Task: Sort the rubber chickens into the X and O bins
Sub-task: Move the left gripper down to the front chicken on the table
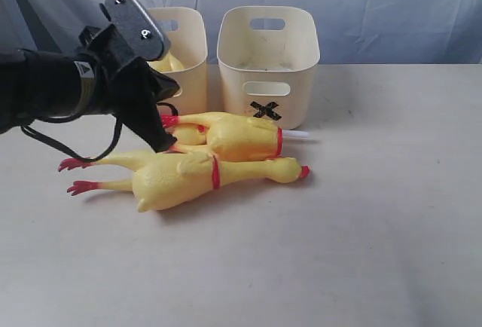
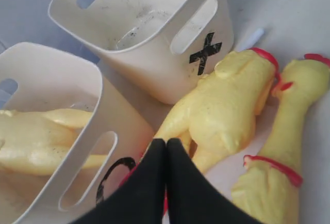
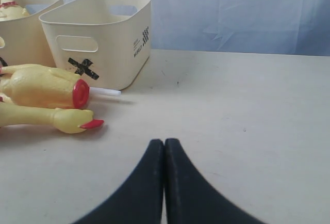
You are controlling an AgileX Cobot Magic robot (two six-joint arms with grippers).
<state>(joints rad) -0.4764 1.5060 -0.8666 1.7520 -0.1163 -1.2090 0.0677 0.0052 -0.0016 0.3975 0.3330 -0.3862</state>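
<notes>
Roughly parallel, front chicken (image 1: 177,180) and rear chicken (image 1: 237,137) point necks rightward.

Pale beige counter (image 1: 392,214) under soft, even light; behind it hangs a wrinkled light blue-grey cloth backdrop (image 1: 392,10).

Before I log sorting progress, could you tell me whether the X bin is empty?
Empty: the left wrist view looks into the X bin and shows only its bare floor.
</notes>
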